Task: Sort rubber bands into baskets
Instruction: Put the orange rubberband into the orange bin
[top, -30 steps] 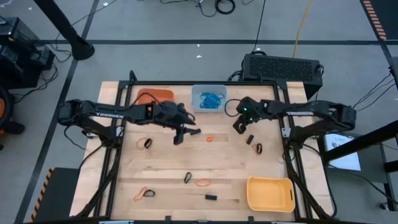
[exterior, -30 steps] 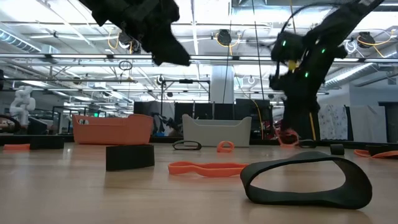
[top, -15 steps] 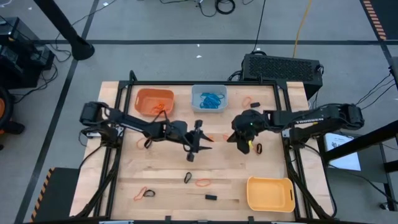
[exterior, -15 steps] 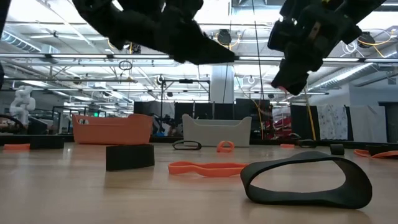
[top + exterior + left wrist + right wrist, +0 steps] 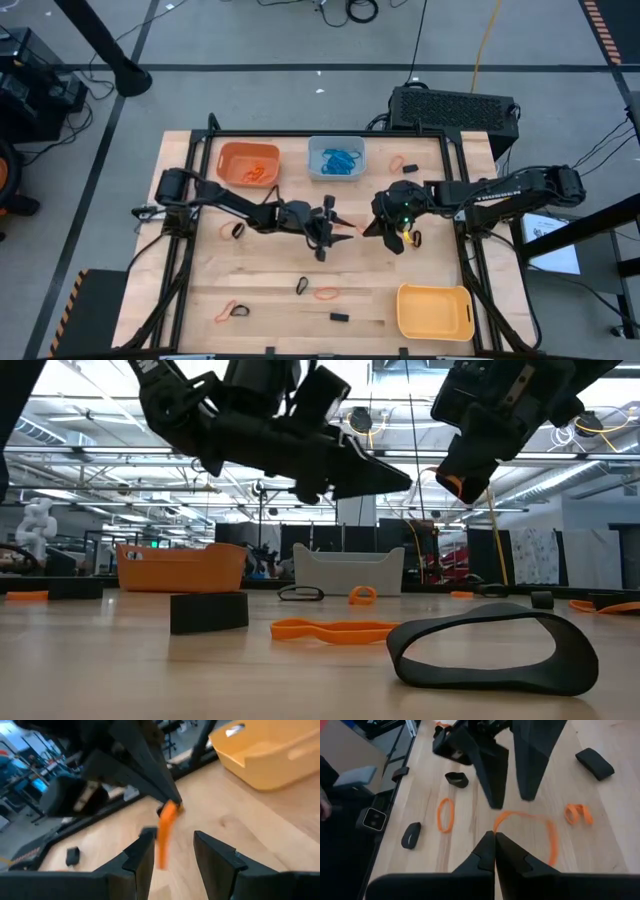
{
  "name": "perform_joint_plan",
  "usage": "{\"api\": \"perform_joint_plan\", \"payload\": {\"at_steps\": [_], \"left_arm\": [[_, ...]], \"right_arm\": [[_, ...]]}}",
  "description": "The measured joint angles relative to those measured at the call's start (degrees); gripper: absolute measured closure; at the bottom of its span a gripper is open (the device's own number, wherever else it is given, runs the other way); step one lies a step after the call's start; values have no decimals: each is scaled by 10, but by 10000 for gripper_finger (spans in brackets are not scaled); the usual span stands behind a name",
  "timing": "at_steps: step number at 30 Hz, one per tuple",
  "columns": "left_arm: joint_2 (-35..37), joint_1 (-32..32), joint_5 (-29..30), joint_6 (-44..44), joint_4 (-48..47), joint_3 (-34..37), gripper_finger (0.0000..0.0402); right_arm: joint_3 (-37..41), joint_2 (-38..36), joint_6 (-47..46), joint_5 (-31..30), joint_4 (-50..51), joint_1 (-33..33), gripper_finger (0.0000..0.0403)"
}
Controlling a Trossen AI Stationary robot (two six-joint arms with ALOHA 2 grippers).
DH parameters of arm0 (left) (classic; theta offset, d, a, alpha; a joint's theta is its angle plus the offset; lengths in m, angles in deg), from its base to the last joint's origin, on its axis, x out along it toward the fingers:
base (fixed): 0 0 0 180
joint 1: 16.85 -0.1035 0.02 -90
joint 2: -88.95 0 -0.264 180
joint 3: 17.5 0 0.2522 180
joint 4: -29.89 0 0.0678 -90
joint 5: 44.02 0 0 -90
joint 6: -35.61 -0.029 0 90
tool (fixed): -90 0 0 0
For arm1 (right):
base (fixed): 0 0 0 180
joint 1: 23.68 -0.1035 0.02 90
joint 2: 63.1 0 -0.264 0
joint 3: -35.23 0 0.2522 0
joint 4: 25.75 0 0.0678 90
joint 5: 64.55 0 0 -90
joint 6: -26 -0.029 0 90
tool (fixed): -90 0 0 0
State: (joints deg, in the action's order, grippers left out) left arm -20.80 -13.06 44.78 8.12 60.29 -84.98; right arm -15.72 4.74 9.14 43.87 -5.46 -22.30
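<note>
Left gripper (image 5: 345, 226) fingers parted at mid-table, right gripper (image 5: 368, 228) pinched closed, tips facing.

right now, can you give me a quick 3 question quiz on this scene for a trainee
1. True or false: the right gripper is shut on an orange rubber band.
2. Which basket holds the blue bands? A orange, B pale blue-grey, C yellow.
3. Fill in: the left gripper has its fingers ____.

Key: 1 true. 2 B, the pale blue-grey basket. 3 open.
</note>
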Motion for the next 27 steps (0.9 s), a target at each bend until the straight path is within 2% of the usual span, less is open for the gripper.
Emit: {"api": "perform_joint_plan", "payload": {"at_steps": [10,22,27], "left_arm": [[-16,-4,8,-3,-17,-43,256],[-16,-4,6,1,-46,-57,256],[-16,-4,6,0,-46,-57,286]], "right_arm": [[0,0,6,0,-8,0,402],[0,0,18,-3,-23,0,402],[0,0,30,-5,-25,0,402]]}}
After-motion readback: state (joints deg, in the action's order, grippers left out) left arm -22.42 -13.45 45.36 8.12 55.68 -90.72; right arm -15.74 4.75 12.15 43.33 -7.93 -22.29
